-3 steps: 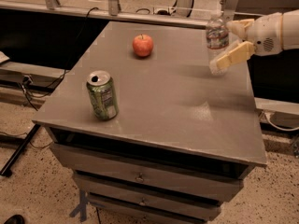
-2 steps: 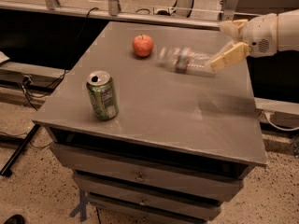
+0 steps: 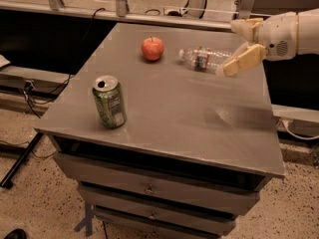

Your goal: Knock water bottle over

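Camera view gives you one water bottle (image 3: 205, 59), and it lies flat on its side toward the far right of the grey table top (image 3: 199, 118). Its white cap points left at the single red apple (image 3: 152, 48) and its base points at the arm. You have one gripper (image 3: 231, 49), reaching in from the right edge over the table's far right corner. Its two fingers are spread wide with nothing between them. The lower finger (image 3: 244, 60) crosses in front of the bottle's base end; whether it touches, you cannot tell. One green soda can (image 3: 109, 102) stands upright near the front left corner, well apart from the bottle. Below the top, you can count three drawer knobs (image 3: 148, 188).
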`<state>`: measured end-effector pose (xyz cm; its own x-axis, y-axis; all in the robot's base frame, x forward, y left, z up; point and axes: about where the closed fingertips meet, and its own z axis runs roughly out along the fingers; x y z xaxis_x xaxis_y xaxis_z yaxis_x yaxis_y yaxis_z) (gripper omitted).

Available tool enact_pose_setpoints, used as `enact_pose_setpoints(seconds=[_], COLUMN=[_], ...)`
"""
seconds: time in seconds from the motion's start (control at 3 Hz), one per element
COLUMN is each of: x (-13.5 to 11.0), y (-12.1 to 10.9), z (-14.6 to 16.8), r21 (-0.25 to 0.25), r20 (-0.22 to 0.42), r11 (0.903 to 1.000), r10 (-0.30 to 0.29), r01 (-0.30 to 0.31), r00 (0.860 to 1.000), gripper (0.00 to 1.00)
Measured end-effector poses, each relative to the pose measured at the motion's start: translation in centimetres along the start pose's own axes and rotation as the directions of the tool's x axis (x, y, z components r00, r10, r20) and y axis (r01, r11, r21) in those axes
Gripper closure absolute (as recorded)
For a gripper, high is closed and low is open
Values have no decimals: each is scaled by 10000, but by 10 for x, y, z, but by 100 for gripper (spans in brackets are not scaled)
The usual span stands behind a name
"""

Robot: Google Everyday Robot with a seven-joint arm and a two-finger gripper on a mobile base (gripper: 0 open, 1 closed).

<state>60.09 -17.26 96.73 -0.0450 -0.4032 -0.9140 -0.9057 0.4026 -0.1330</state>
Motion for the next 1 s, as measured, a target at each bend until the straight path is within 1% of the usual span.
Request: enact_pose_setpoints(seconds=[0.33,0.67,1.0], x=[-1,-5,-7], y=[-3,-15,-31], z=[-9,-30,-66], r21=[135,505,1067], r20=[-53,-212,-436], r11=[9999,9983,9925], r10=[-78,-282,-550], r01=[79,292,593], r00=[10000,9994,9975], gripper=[0,0,0])
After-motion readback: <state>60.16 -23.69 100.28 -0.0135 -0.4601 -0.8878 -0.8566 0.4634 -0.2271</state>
